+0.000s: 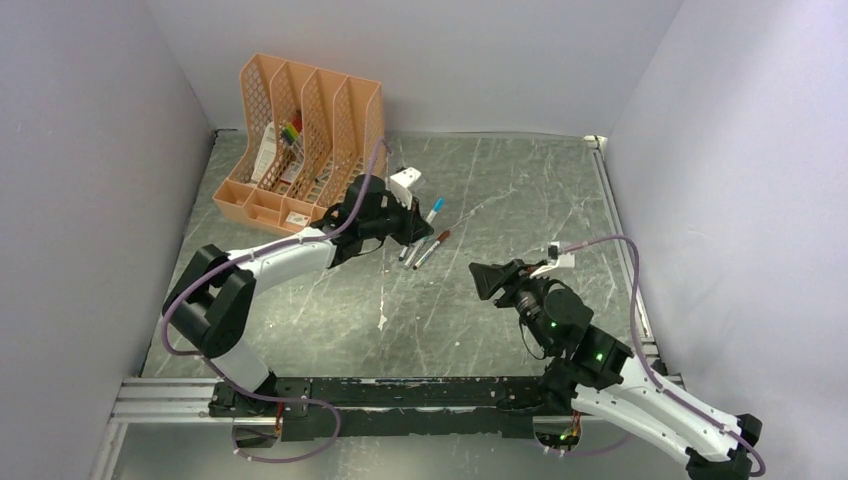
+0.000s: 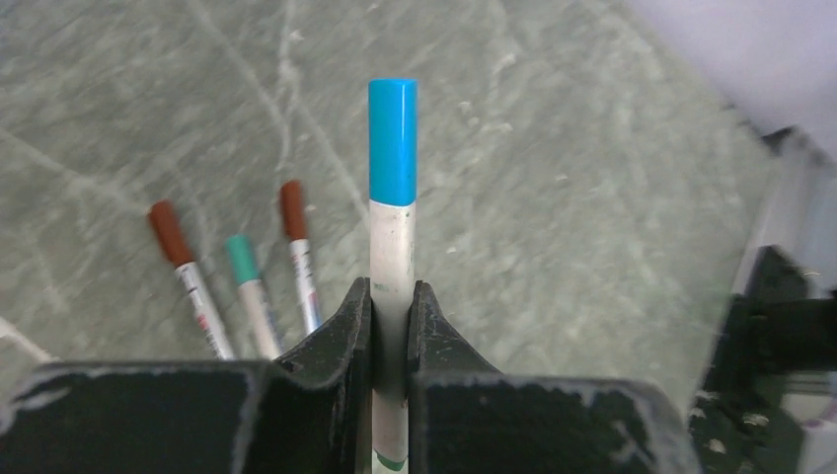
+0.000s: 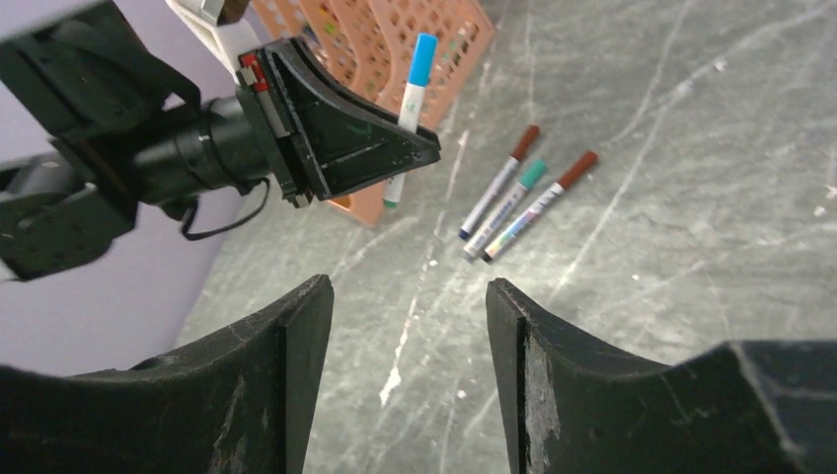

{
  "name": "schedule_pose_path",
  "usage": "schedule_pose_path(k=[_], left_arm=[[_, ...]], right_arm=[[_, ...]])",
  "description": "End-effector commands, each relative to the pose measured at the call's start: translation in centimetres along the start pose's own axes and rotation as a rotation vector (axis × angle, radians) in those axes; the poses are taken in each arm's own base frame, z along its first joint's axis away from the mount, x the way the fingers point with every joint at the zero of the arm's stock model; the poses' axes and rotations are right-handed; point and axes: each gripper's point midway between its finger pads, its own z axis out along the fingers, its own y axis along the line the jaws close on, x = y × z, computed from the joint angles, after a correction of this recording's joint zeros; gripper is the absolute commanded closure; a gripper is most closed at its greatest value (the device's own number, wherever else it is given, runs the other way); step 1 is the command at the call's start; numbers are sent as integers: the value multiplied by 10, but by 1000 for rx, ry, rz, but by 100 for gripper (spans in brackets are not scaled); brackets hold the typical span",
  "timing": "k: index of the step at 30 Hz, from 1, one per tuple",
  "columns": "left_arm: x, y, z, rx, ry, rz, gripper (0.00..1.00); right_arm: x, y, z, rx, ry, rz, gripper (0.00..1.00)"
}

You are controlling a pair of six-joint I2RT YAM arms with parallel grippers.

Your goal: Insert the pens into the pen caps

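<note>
My left gripper (image 1: 408, 226) (image 2: 392, 291) is shut on a white-grey pen (image 2: 392, 252) with a bright blue cap (image 2: 393, 143) on its far end, held off the table. The same pen shows in the right wrist view (image 3: 410, 109), sticking out past the left gripper's fingers (image 3: 345, 148). Three capped pens (image 1: 422, 249) lie side by side on the table just beyond it: two with red-brown caps (image 2: 170, 232) (image 2: 292, 209) and one with a teal cap (image 2: 240, 259). My right gripper (image 1: 490, 278) (image 3: 408, 296) is open and empty, above bare table. No loose cap shows.
An orange mesh file organizer (image 1: 300, 130) with coloured markers and papers stands at the back left, just behind the left gripper. Purple walls close in the grey marbled table (image 1: 500, 200) on three sides.
</note>
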Motion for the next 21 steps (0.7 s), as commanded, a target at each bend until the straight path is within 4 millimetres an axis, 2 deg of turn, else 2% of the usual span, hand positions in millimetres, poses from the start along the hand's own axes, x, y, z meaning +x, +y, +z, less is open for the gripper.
schedule_pose_path(k=[1,5,8,16,21], left_arm=[[31,42,0,-238,177,148,88],[43,33,15,-228,212,151,87],[61,26,30,-197,259,148,88],[92,15,59,-108,329,125,85],[105,18,70,-98,362,114,85]], right_arm=[[18,-20,1,83,50,-24,43],[27,-24,5,111,86,-54,43],[28,-24,6,126,99,-63,44],[34,-25,9,158,164,-129,44],[36,-27,8,157,163,-122,44]])
